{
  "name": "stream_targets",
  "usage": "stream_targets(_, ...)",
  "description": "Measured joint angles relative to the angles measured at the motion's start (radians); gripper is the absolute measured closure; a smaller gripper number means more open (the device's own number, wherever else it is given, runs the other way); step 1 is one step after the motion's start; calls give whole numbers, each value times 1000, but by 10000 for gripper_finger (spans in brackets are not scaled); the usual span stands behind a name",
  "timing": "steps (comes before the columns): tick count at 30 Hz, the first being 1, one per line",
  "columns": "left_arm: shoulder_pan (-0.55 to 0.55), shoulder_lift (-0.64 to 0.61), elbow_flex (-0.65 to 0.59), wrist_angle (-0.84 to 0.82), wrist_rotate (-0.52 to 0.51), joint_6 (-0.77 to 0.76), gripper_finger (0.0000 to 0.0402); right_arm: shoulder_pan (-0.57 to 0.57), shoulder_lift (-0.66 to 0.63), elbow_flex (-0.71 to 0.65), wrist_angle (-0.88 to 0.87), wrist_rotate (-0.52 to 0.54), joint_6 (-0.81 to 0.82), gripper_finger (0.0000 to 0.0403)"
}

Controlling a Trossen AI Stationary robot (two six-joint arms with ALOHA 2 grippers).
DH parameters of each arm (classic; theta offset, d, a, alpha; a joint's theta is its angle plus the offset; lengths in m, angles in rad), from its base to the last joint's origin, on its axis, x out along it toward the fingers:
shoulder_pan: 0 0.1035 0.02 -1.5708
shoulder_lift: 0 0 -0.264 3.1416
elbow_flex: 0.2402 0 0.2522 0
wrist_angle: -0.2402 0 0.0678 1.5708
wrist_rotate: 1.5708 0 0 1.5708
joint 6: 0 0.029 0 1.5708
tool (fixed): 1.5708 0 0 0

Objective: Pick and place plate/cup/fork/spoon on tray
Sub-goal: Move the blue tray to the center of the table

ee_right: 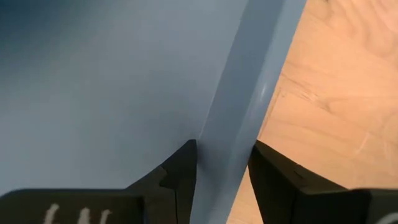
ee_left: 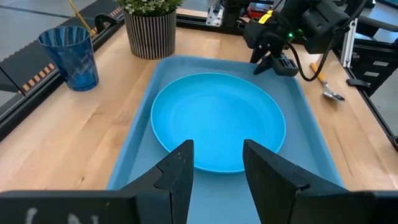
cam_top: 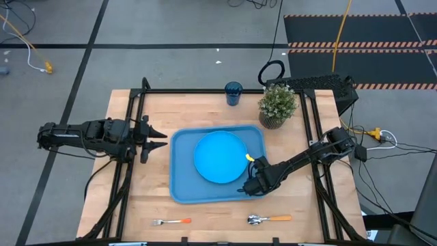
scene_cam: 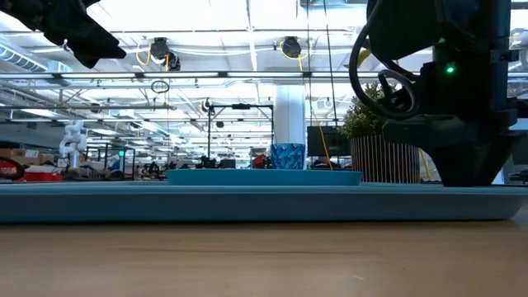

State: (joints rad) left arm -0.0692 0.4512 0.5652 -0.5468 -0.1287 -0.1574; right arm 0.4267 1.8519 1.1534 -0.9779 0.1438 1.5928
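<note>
Left gripper [cam_top: 164, 140] hangs just off the tray's left edge, jaws apart and empty, aimed across the tray [cam_top: 181, 193].

The tray lies mid-table with its long axis running left to right. The plate [cam_top: 220, 157] rests flat inside it, slightly right of centre. Being round, it has no heading.

Right gripper [cam_top: 254, 188] sits low at the tray's near-right corner. The right wrist view shows its fingers [ee_right: 180, 177] straddling the raised rim, one inside and one outside. Whether they have bitten yet cannot be told.

Risk: if the jaws close on the rim and the arm lifts or drags, the tray would tip or slide, and the plate could skate off. Judged likely cause: descent placed too close to the rim.

The fork [cam_top: 172, 221] lies near the front edge, tines pointing left, handle right. The spoon [cam_top: 269, 219] lies to its right, bowl left, handle right. The cup [cam_top: 233, 93] stands upright at the back edge, beside the potted plant [cam_top: 277, 106]. All three remain off the tray.
</note>
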Motion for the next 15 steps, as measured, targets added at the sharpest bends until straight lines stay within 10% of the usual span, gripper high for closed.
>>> stream_targets(15,0,0,0,-3,0,-2,259,11,1,0,126,-67,165,280)
